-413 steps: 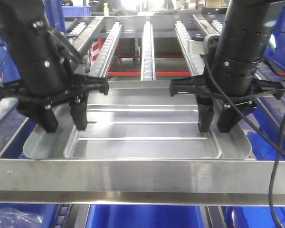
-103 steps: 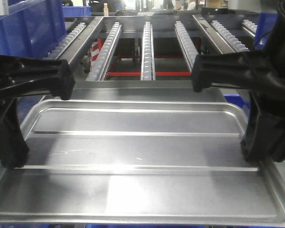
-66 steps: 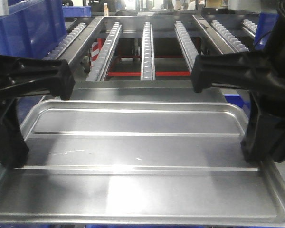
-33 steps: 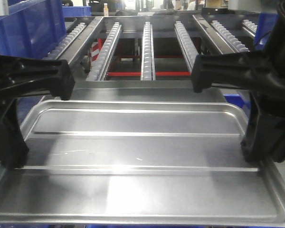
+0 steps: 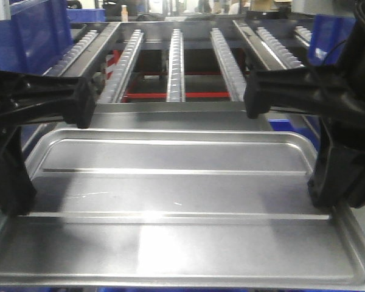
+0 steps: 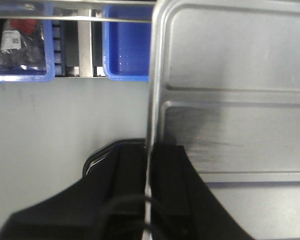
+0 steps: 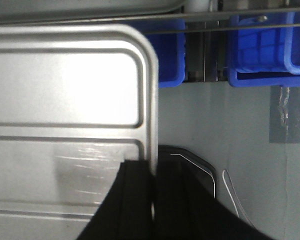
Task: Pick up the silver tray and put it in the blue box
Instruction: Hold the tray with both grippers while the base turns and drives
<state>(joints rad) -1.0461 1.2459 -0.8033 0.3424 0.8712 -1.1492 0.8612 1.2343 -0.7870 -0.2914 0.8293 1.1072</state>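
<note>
Exterior front-facing view, items as we log them, largest first.

1. Roller rack (image 5: 173, 58): steel lanes of white rollers run into the far background. Nothing rests on the visible lanes.
2. Silver tray (image 5: 170, 201): held level in the near foreground, clear of the rack, and spanning from left to right between the two arms. The wrist views show grey floor below its short edges.
3. Blue bins (image 6: 125, 50): narrow ones sit under a rail beyond the tray's far corners. We cannot pick out the blue box with certainty; a blue wall (image 5: 30, 30) stands at the far left.
4. Left gripper (image 6: 148, 150): its fingers are nearly closed, with the tray's left rim pinched between one finger outside and one inside.
5. Right gripper (image 7: 153, 167): it holds the right rim the same way, with the jaws narrowed onto the metal.

Step in hand, as we judge it: the tray is grasped and lifted, and the carry to the box is under way.

Next move: we expect both arms must travel together at matched height so the tray neither tilts nor slips. They should then bring it over the box, lower it inside the rim and spread the fingers.
</note>
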